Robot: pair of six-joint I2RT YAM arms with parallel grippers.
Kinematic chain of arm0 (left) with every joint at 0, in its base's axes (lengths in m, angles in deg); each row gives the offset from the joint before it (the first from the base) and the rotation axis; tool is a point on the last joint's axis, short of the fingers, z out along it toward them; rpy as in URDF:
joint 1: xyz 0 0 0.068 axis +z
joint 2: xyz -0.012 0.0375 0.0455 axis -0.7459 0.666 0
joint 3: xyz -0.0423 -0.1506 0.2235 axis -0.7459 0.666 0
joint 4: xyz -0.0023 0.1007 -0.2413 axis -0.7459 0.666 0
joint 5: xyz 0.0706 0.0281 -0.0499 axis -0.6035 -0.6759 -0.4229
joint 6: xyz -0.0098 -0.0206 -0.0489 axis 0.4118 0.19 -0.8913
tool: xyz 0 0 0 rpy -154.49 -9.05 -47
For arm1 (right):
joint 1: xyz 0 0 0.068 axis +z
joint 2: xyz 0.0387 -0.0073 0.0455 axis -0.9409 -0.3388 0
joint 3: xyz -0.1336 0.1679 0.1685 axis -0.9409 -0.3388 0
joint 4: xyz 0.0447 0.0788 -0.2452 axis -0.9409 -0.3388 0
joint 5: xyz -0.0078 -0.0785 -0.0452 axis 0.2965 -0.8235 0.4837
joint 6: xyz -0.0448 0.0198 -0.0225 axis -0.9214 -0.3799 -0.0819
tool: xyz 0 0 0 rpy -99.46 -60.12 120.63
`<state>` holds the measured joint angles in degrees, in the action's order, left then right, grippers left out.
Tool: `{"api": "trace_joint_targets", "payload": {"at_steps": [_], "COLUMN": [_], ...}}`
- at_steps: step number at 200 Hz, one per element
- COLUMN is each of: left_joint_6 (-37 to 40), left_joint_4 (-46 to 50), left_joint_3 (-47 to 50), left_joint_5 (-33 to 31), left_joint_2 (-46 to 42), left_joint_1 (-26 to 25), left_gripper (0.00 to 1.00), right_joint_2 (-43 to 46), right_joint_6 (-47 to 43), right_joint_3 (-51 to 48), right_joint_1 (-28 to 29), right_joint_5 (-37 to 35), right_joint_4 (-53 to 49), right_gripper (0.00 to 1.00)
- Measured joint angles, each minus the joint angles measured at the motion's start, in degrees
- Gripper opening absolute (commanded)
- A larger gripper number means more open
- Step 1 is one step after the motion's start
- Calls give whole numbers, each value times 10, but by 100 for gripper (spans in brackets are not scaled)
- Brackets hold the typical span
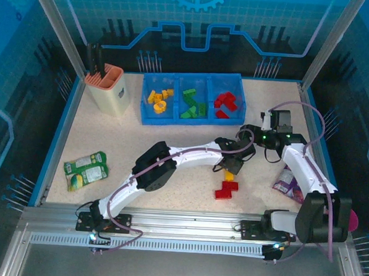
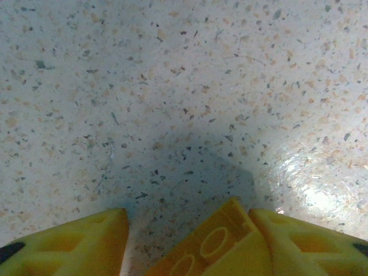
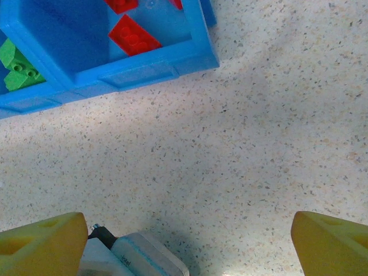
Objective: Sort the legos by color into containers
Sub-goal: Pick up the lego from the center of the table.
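Just below the left gripper [image 1: 233, 160], a small yellow-orange brick [image 1: 229, 175] lies on the speckled table [image 1: 172, 137], right of centre and well apart from the blue tray [image 1: 191, 121] at the far side. In the left wrist view the brick [image 2: 207, 250] sits low between the left gripper's [image 2: 187, 230] yellow fingers [image 2: 86, 244], pressed against the one on the picture's right, with a bare gap to the other, so the jaws stand apart and not clamped. Its hollow underside shows, and its long axis runs slantwise to the fingers rather than square across them. Likely the next step is to close on it, and the slant may make it twist. Its home, the left compartment [image 1: 148, 113] holding other yellow legos [image 1: 159, 98], lies up and leftward from the hand. Two glossy red bricks [image 1: 226, 189] rest just nearer the arm bases. The right gripper [image 1: 249, 134] hovers near, slightly farther off, its fingers [image 3: 40, 244] spread wide over bare table [image 3: 241, 144] beside the tray's smooth plastic corner [image 3: 144, 72].
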<state>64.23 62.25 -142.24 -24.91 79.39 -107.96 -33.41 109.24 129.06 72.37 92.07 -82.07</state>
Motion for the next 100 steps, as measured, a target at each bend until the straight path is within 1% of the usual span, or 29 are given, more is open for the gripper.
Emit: {"api": "trace_joint_targets", "payload": {"at_steps": [21,58,100], "left_joint_6": [8,15,26], "left_joint_4": [4,7,-42], "left_joint_3": [2,9,74], "left_joint_5": [3,6,35], "left_joint_2": [0,-3,-39], "left_joint_1": [3,7,19], "left_gripper": [39,31,21], "right_joint_2": [-8,-23,-45], "right_joint_6": [2,2,13], "right_joint_3": [1,14,46], "right_joint_1": [0,0,0], "right_joint_5": [3,5,31], "right_joint_4": [4,4,19], "right_gripper": [94,95,98]}}
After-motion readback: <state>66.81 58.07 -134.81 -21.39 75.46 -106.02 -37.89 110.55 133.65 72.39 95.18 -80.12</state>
